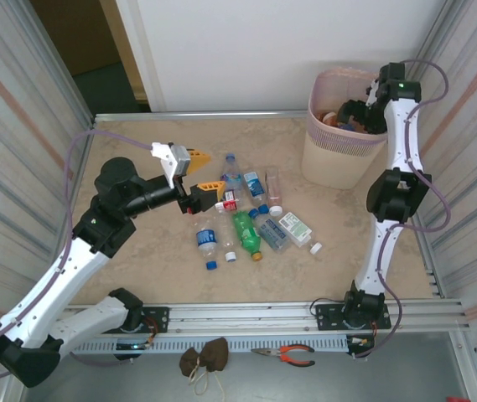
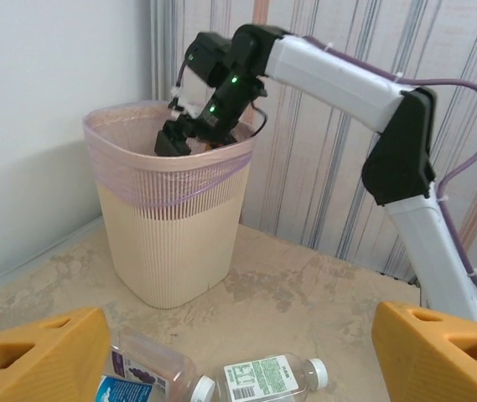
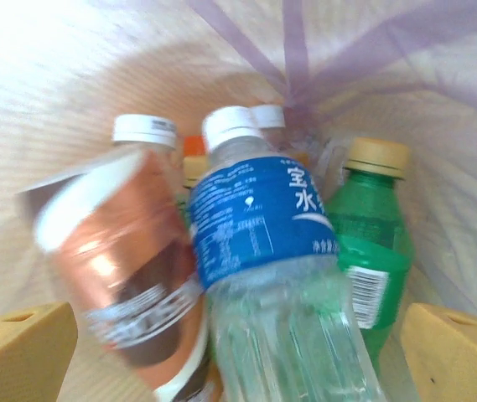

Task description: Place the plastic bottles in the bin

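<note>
Several plastic bottles lie in a loose cluster mid-table, among them a green bottle [image 1: 246, 233] and a blue-labelled one [image 1: 207, 239]. My left gripper [image 1: 204, 172] hovers open over the cluster's left edge. Below its orange fingers [image 2: 37, 352] lie a white-labelled bottle [image 2: 267, 378] and a purple-labelled one [image 2: 142, 368]. The pale pink bin [image 1: 330, 159] stands at the far right. My right gripper [image 1: 347, 117] reaches into it, open [image 3: 238, 352]. A blurred blue-labelled bottle [image 3: 255, 218] lies between its fingers, touching neither, beside a green bottle [image 3: 372, 251] and a copper-coloured container [image 3: 121, 268].
The caps [image 1: 211, 265] [image 1: 315, 248] in the cluster are on the bottles. The ribbed bin [image 2: 171, 234] sits against the back wall, with my right arm [image 2: 347, 84] arching over its rim. Corrugated side walls close in both sides. Pliers [image 1: 292, 355] lie below the table's front rail.
</note>
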### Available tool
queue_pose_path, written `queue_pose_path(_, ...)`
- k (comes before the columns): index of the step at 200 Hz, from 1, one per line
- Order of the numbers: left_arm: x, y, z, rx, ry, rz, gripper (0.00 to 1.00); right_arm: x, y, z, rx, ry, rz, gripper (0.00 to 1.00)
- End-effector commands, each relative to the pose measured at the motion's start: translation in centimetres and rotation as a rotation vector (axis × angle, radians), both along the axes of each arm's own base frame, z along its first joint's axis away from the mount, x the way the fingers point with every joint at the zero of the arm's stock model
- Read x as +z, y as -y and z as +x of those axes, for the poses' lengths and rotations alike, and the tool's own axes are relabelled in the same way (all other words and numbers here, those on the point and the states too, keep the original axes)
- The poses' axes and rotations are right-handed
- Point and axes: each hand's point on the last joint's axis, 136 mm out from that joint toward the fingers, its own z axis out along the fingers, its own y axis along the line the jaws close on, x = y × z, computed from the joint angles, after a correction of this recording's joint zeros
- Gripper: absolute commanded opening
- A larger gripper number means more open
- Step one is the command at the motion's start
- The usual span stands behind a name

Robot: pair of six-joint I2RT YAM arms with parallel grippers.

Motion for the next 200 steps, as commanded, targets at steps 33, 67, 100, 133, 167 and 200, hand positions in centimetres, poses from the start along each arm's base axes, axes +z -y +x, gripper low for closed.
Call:
queue_pose_path(33, -1.6, -1.5, 1.7, 0.134, -0.086, 0.032, 0.82, 8.6, 0.1, -3.2, -0.019, 0.163, -0.054, 0.98)
queue_pose_path(67, -5.1, -2.1, 4.2, 0.239, -0.248, 0.113, 0.82, 11.7, -0.1, -4.6, -0.018, 0.233, -0.062, 0.98)
queue_pose_path(100, -9.1, -2.8, 6.3, 0.347, -0.431, 0.163, 0.82, 14.1, -0.8, -6.2, -0.009, 0.286, -0.068, 0.97)
queue_pose_path(133, -12.4, -3.9, 7.7, 0.474, -0.572, 0.192, 0.83, 15.4, -1.5, -8.0, 0.001, 0.330, -0.068, 0.97)
queue_pose_path(167, -16.1, -5.4, 7.9, 0.593, -0.726, 0.257, 0.82, 16.5, -2.8, -10.2, 0.017, 0.369, -0.069, 0.96)
queue_pose_path(200, -20.1, -6.2, 6.4, 0.661, -0.896, 0.303, 0.79, 17.2, -4.4, -12.1, 0.045, 0.412, -0.065, 0.97)
